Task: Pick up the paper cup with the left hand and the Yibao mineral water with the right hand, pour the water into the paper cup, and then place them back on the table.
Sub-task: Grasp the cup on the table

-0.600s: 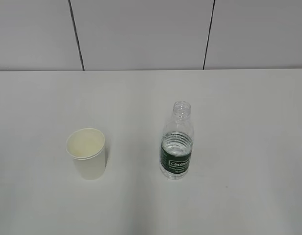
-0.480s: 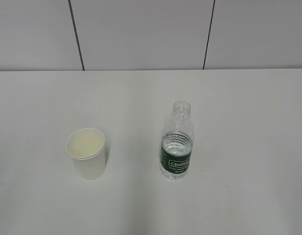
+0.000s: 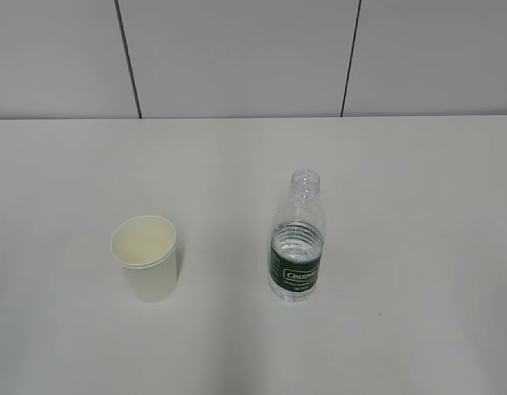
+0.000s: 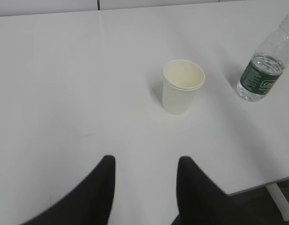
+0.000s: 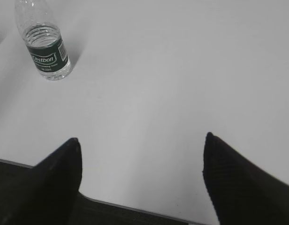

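Left gripper (image 4: 144, 164) hangs open and empty, the paper cup (image 4: 183, 86) at its 12 o'clock; the right gripper (image 5: 142, 145), spread wide and empty, has the Yibao mineral water (image 5: 43, 41) at 10 o'clock. Nothing has shifted since earlier, so no pickup has begun. Bare tabletop (image 3: 418, 206) surrounds both; its near edge lies beneath the grippers.

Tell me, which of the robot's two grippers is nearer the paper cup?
Left. The left hand sits well short of the paper cup, which stands almost straight ahead of it. The right hand is over by the Yibao mineral water; its view misses the cup.
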